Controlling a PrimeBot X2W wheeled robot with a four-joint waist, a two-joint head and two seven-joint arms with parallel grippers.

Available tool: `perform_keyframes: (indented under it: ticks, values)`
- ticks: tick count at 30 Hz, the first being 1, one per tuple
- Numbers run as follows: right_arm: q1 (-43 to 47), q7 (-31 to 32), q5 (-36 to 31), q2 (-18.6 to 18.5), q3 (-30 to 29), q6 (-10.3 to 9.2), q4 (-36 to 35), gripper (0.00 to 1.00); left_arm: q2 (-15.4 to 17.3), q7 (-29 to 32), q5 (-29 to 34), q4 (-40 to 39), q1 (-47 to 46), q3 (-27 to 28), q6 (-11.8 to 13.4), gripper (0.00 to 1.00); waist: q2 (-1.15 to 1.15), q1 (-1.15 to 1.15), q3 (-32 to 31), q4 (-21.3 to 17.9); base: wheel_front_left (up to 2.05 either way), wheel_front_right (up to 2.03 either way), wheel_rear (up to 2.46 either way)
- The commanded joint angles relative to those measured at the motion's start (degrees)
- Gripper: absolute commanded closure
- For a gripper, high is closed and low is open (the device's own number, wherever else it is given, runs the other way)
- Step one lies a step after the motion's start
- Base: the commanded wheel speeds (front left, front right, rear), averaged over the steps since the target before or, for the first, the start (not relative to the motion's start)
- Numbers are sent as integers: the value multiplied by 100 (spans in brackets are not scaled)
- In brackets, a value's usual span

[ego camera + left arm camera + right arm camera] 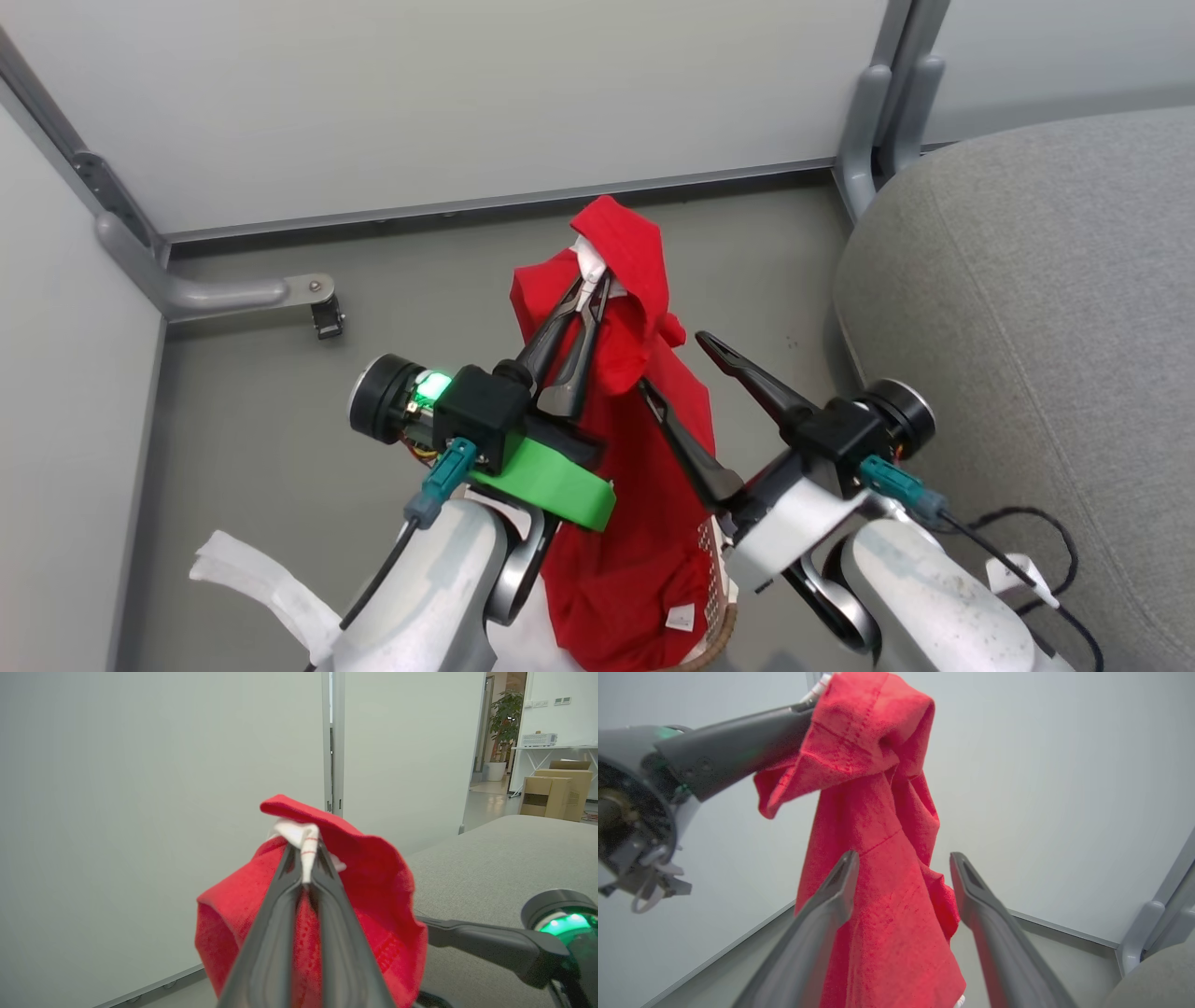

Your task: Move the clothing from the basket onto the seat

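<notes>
Overhead head, close wrists, shared clothing (644, 532)

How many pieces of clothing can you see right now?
1. The red clothing hangs from the left gripper, jaws shut on its white cuff. Its lower part hides most of the basket, so more could lie inside.

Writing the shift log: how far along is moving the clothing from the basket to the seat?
Done: the left gripper is shut on the clothing at a white cuff and holds it up, its lower end hanging at the basket. In hand: the right gripper is open beside the hanging cloth. Left: carrying it across to the seat, bare where visible, and letting go.
</notes>
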Motion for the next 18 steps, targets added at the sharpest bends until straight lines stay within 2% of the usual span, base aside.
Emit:
perform_keyframes:
  ticks: [1,6,9,10,12,13,18]
  values:
    - [-197,-27,49,-32,104,-4,130,0,17,-4,-91,-25,-98,-48,33,100,0,0,44,116,0,0,0]
    - [-760,-27,-33,104,438,-4,877,0,17,-4,-193,-67,-172,-238,93,100,0,0,68,295,0,0,0]
    - [-974,-20,61,254,603,-5,1589,0,17,-4,-264,-106,-165,-346,119,100,0,0,58,396,0,0,0]
    - [-1059,-21,86,286,675,-5,1733,38,16,-5,-283,-121,-161,-365,122,100,0,0,60,420,0,0,0]
    - [-1157,-20,156,357,762,-5,2033,71,18,-5,-315,-141,-149,-400,128,100,0,0,66,466,0,0,0]
    - [-1191,-20,186,388,822,-5,2162,100,17,-4,-334,-161,-145,-423,132,100,0,0,75,489,0,0,0]
    - [-1277,-20,311,455,696,-5,2247,100,16,-4,-375,-167,-107,-434,184,100,0,0,109,502,0,0,0]
